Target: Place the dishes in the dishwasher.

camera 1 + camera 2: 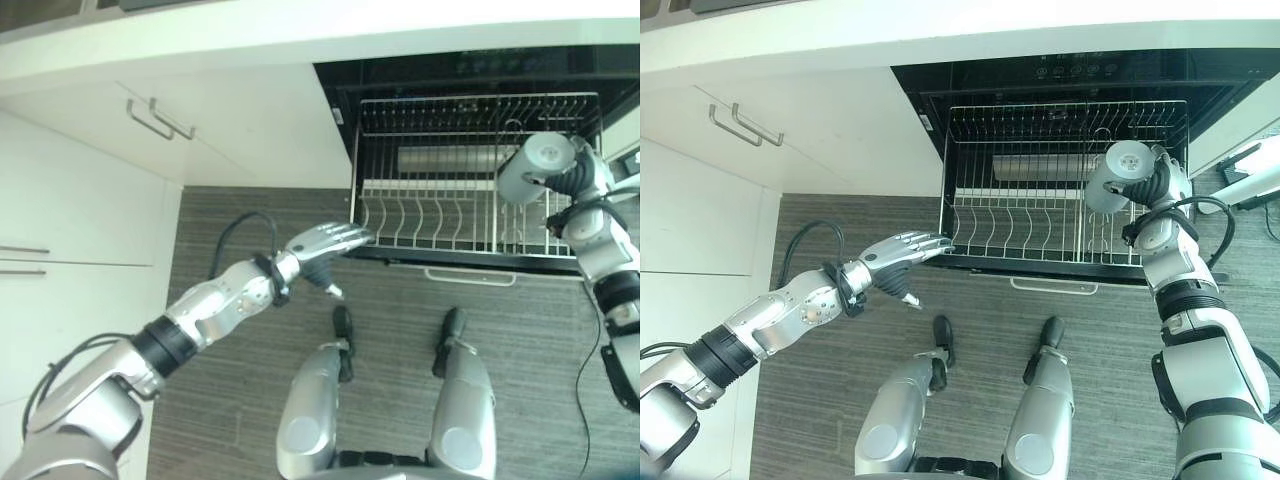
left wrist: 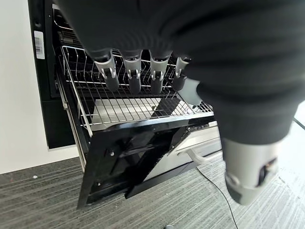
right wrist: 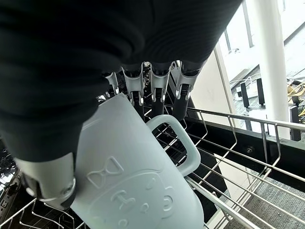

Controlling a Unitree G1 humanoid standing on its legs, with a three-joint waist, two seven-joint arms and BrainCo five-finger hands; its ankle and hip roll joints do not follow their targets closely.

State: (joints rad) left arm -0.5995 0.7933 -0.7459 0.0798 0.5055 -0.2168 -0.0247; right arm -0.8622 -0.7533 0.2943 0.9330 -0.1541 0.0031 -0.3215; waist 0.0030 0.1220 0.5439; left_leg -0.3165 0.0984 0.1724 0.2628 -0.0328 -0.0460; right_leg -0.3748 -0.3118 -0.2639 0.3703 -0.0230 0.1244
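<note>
The right hand (image 1: 1145, 185) gripped a pale mug (image 3: 138, 191) over the rack (image 1: 450, 215) at 2 o'clock; lowering it mouth-down between the wires seemed wise; the left hand (image 1: 325, 245), fingers relaxed, hovered at the rack's 9 o'clock corner.

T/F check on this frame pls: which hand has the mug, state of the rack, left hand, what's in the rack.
1. The right hand holds a pale mug over the wire rack. True.
2. The dishwasher rack is pushed fully in. False: it is pulled out over the floor.
3. The left hand grips a plate. False: it holds nothing, fingers straight, by the rack's front corner.
4. The mug has a handle. True.
5. The rack is full of plates. False: its tines stand bare.
</note>
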